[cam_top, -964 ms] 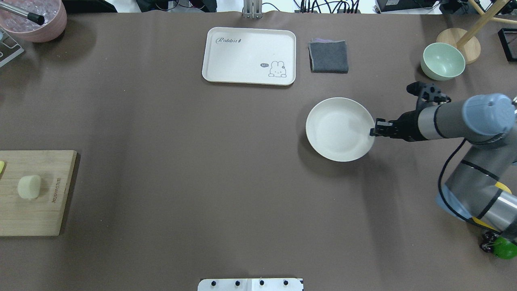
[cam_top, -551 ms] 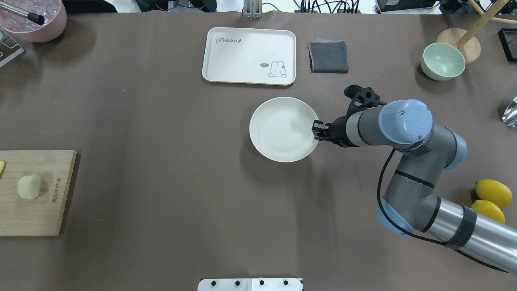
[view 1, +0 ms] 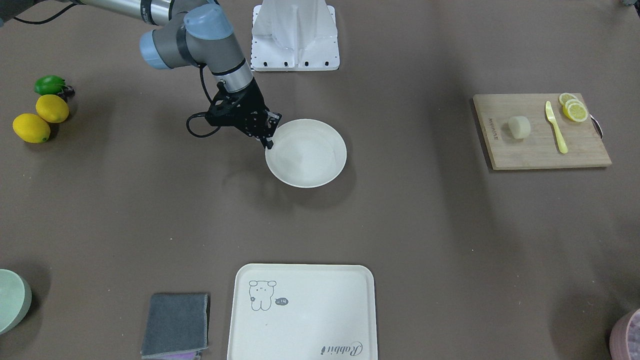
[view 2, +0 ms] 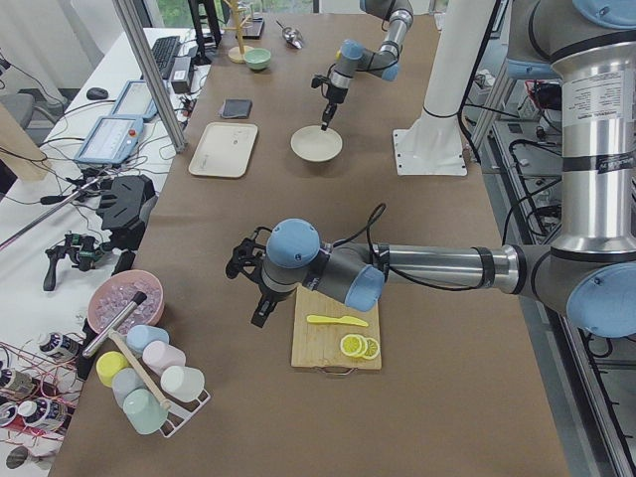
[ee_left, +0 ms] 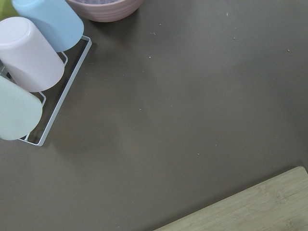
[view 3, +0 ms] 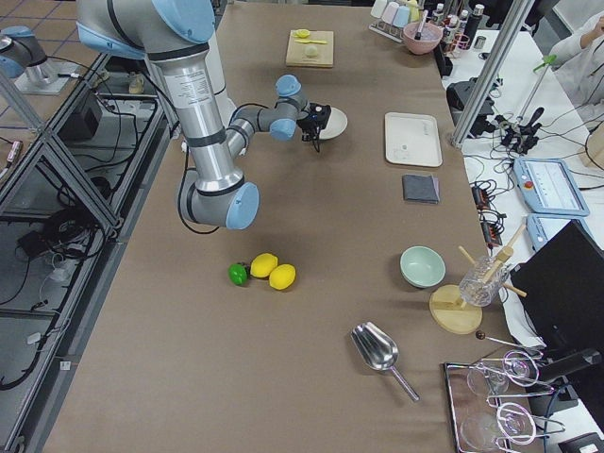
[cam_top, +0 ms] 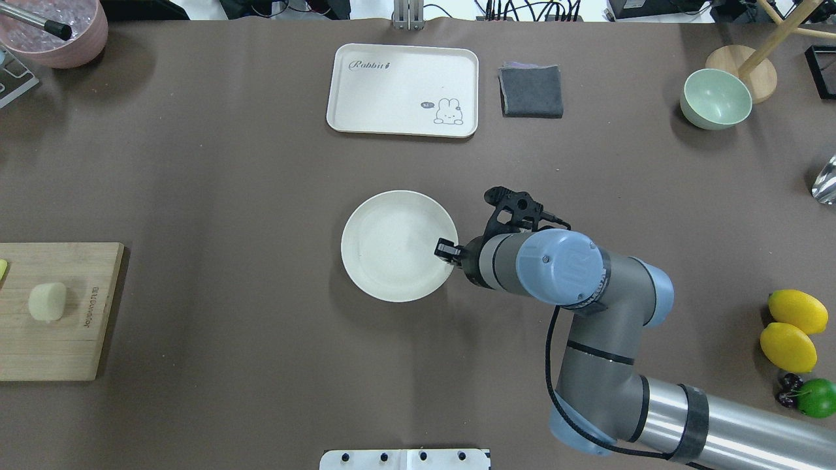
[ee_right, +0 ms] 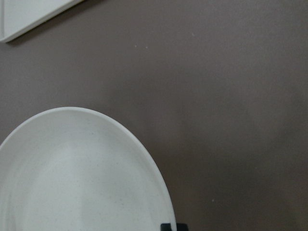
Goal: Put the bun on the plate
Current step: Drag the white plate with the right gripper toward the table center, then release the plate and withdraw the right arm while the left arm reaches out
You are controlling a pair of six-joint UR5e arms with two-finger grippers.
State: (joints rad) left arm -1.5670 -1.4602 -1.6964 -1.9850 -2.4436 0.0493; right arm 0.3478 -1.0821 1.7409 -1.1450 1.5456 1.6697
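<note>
The bun lies on a wooden cutting board at the table's left edge, with no gripper near it. The round cream plate is held up near the middle of the table. My right gripper is shut on the plate's right rim. My left gripper shows only in the exterior left view, pointing down beside the board's outer edge; I cannot tell if it is open or shut. The left wrist view shows bare table and a board corner.
A cream tray, a folded grey cloth and a green bowl stand at the far side. Two lemons and a lime lie near right. A yellow knife and lemon slices share the board. A cup rack stands left.
My right gripper has carried the plate left above the table, from the right side to near the middle and a little closer to the robot. The bun has not moved.
</note>
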